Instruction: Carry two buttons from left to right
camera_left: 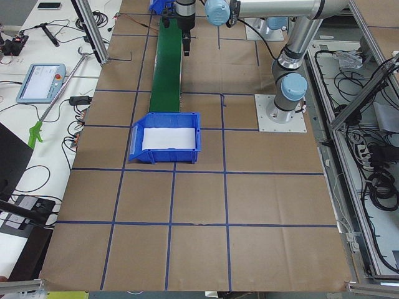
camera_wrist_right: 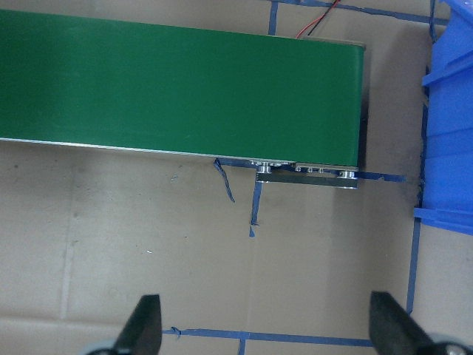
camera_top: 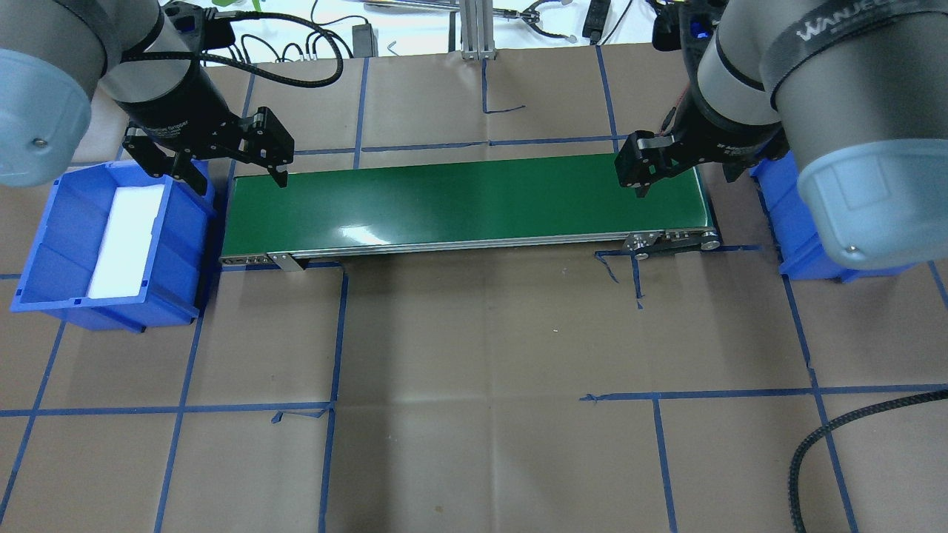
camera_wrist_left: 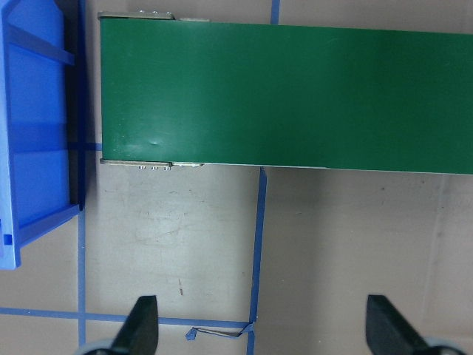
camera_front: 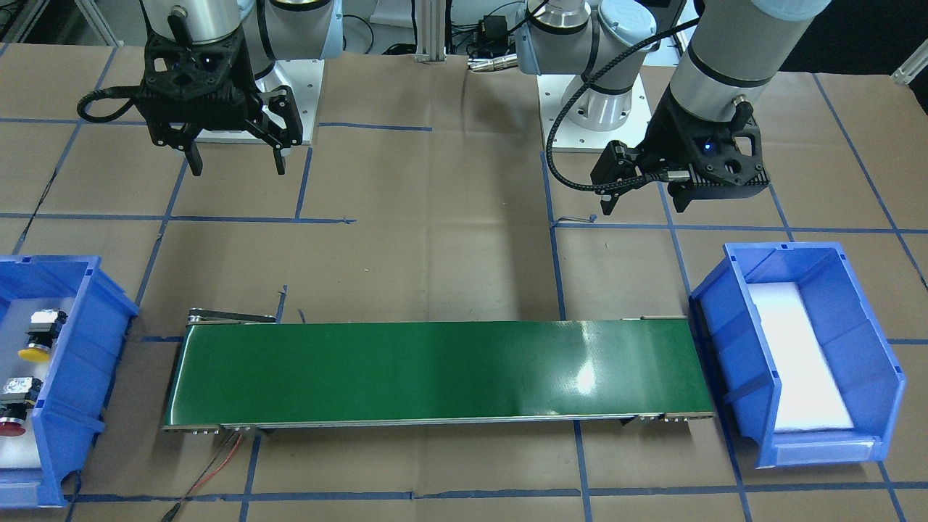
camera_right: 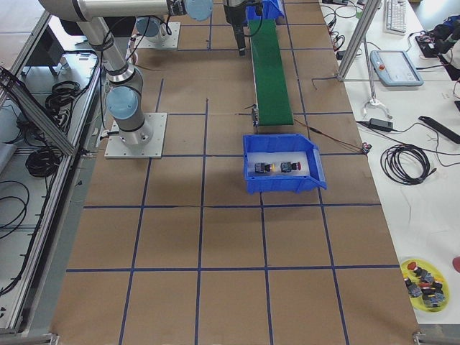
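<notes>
From the front, the yellow button (camera_front: 38,338) and the red button (camera_front: 14,410) lie side by side in the blue bin (camera_front: 83,341) at the robot's right; the right gripper (camera_front: 238,167) hangs above the paper (camera_front: 435,254), fingers (camera_front: 278,154) spread; overhead, the left gripper (camera_top: 241,182) hovers by the green conveyor (camera_top: 474,200), likewise spread; both wrist views show fingertips (camera_wrist_left: 142,327) far apart.
</notes>
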`<state>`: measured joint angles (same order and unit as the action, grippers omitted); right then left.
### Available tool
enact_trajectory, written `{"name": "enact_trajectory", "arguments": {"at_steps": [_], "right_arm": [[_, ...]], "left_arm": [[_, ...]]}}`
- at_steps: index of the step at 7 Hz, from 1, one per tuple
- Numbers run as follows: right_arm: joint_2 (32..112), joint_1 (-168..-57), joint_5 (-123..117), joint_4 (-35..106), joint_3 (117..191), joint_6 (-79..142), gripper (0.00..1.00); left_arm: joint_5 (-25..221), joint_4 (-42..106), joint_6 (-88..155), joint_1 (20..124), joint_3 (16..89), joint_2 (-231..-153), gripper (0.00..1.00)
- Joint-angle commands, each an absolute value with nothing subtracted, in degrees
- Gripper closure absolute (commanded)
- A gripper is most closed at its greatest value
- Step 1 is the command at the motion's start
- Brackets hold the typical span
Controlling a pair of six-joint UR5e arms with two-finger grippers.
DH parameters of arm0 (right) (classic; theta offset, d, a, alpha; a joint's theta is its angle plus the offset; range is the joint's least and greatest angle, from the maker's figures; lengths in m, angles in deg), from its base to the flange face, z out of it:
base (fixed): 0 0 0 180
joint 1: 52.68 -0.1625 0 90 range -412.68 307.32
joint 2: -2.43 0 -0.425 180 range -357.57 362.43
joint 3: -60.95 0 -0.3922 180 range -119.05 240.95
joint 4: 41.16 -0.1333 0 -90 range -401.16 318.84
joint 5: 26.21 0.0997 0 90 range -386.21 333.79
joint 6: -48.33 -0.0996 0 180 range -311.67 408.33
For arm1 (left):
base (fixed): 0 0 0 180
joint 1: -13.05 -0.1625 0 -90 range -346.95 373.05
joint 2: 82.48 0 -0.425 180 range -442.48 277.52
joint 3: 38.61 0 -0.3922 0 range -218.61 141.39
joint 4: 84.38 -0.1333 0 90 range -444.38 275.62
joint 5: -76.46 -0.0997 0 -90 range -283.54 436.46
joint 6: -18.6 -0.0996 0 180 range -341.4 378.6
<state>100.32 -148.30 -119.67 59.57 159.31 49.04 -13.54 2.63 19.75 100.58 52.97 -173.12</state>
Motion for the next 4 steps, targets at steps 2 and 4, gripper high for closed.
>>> {"name": "enact_trajectory", "arguments": {"at_steps": [2,4], "right_arm": [[101.05,-147.96,-115.94,59.65,159.39,47.28,0.00],[101.05,-147.96,-116.47,59.56,159.39,47.18,0.00]], "left_arm": [[-13.54,2.63,19.75,100.58,52.97,-173.00,0.00],[-13.54,2.63,19.75,100.58,52.97,-173.00,0.00]]}}
